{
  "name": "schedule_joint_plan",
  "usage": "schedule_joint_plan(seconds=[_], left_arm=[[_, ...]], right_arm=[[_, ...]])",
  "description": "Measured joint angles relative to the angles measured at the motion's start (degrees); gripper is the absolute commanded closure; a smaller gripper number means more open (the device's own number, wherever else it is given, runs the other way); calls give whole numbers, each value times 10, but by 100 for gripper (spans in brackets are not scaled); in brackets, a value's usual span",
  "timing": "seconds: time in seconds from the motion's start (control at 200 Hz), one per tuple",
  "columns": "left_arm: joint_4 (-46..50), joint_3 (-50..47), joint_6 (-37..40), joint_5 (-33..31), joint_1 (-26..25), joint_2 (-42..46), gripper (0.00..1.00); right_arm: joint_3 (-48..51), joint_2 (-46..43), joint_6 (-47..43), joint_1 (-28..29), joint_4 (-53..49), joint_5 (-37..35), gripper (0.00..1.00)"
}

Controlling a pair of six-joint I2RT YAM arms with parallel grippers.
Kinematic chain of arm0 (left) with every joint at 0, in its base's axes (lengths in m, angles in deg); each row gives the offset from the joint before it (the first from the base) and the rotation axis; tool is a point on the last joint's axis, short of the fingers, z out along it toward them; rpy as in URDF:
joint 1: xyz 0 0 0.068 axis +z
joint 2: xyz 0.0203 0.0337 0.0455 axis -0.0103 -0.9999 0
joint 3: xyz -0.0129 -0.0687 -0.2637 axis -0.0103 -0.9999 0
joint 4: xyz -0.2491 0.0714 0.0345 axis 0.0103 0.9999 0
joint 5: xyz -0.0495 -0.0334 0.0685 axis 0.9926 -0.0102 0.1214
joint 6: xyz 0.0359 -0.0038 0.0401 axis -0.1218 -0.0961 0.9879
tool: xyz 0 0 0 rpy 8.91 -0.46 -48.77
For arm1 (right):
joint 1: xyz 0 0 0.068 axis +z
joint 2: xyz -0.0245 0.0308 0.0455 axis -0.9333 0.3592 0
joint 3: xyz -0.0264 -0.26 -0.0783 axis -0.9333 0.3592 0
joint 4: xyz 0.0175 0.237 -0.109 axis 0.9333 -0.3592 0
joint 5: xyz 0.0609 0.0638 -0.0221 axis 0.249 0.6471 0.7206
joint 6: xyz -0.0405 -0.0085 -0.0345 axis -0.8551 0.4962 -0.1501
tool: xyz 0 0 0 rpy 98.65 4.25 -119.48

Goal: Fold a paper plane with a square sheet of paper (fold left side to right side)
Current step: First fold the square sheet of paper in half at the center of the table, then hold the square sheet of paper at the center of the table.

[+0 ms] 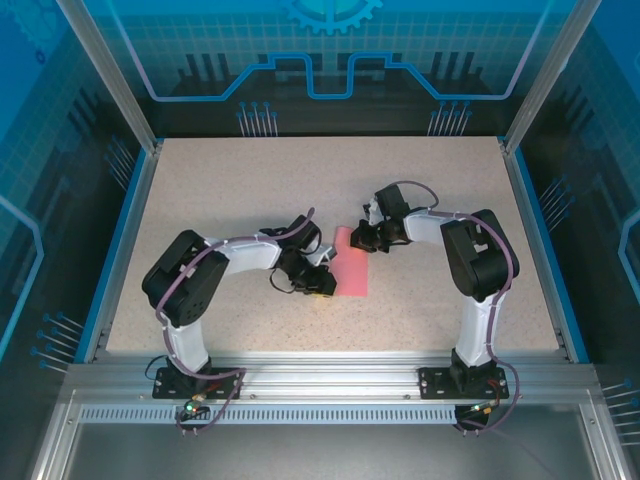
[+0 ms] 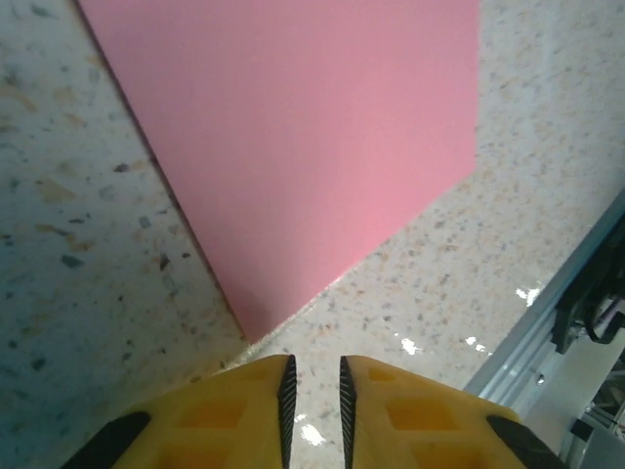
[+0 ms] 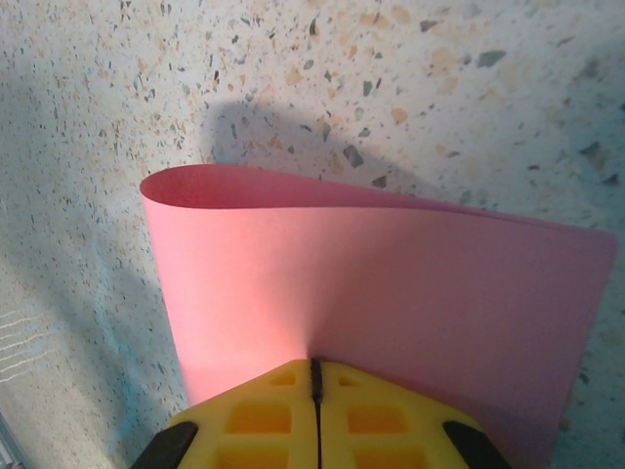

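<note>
The square sheet of paper (image 1: pixel 350 270) lies pink-red on the speckled table between the two arms, bent over on itself. In the right wrist view the paper (image 3: pixel 371 283) curls in a soft loop at its far edge, and my right gripper (image 3: pixel 314 366) is shut against its face. That right gripper (image 1: pixel 358 238) sits at the sheet's far end in the top view. My left gripper (image 1: pixel 322 283) is at the sheet's near left side. Its jaws stand slightly apart with nothing between them (image 2: pixel 312 376), just short of a corner of the paper (image 2: pixel 312 147).
The speckled table (image 1: pixel 220 190) spreads wide around the paper. An aluminium rail (image 1: pixel 330 375) runs along the near edge, and the same rail (image 2: pixel 557 322) appears close to the left gripper. Blue panels and frame posts (image 1: pixel 110 80) wall in the sides and back.
</note>
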Motion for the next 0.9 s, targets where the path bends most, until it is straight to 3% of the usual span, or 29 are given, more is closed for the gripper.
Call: schedule_joint_plan(seconds=[0.18,0.39,0.63,0.9], left_arm=[[13,69,-4,3,32,-3,76],[10,170,-3,3,39,-78,76],[16,196,-3,3,38,-150,75],[17,199,1,-3,31,-161,75]], right_arm=[[0,0,-2,0,-1,0,94],[-1,0,-4,0,-1,0,94],[-1,0,-4,0,-1,0,93],[-3,0,-11,0,-3,-2,91]])
